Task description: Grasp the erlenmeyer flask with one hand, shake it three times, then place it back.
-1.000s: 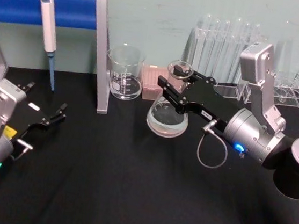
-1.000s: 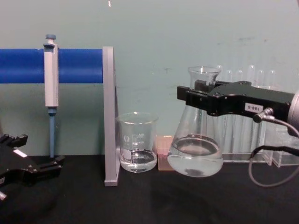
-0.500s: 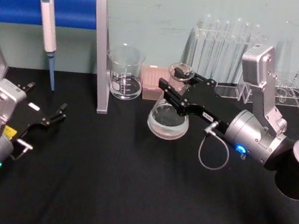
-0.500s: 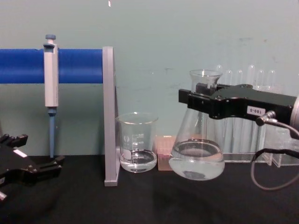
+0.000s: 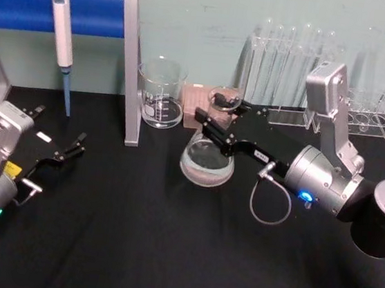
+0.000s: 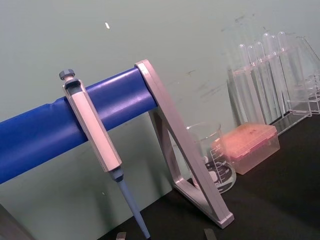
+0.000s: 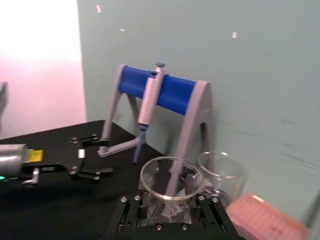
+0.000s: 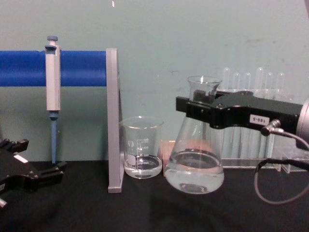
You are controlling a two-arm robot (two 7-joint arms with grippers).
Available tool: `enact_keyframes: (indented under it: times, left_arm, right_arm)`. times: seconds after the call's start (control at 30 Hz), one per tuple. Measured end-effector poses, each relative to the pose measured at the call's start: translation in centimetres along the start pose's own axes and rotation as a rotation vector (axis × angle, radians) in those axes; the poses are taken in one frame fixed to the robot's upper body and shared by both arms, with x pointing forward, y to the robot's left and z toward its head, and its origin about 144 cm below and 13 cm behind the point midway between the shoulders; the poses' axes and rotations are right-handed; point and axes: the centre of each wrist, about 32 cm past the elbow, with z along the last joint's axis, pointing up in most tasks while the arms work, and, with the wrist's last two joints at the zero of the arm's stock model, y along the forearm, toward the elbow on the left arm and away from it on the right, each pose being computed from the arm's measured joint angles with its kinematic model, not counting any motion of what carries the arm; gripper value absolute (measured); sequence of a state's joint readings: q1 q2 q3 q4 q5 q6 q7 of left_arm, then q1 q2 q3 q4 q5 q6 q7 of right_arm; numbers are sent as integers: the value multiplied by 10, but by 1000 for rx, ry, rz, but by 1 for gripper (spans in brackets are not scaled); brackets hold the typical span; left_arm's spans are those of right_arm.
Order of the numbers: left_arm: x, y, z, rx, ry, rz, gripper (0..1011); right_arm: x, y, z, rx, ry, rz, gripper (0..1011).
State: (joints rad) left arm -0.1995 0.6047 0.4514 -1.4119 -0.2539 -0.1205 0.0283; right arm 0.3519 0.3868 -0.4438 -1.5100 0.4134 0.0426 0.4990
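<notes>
Flask held by its neck

My right end effector is clamped tight on the erlenmeyer flask, toward 12 o'clock on the bench. A beaker stands at the flask's 10 o'clock. My left end effector rests at 9 o'clock, fingers apart.

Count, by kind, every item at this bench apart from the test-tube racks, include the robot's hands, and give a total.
erlenmeyer flask: 1
beaker: 1
pipette: 1
pipette stand: 1
pink box: 1
hands: 2, left hand and right hand
Total: 7
</notes>
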Motion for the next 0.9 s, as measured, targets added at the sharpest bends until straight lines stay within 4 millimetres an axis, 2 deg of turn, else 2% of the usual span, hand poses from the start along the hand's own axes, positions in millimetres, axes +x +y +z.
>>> enact_keyframes:
  times: [0.47, 0.9]
  left_arm:
    - [0, 0, 0, 0, 0, 0, 1001]
    - [0, 0, 0, 0, 0, 0, 1001]
  right_arm:
    - [-15, 2, -2, 29, 4, 247, 450]
    - [-16, 0, -2, 38, -4, 375, 450]
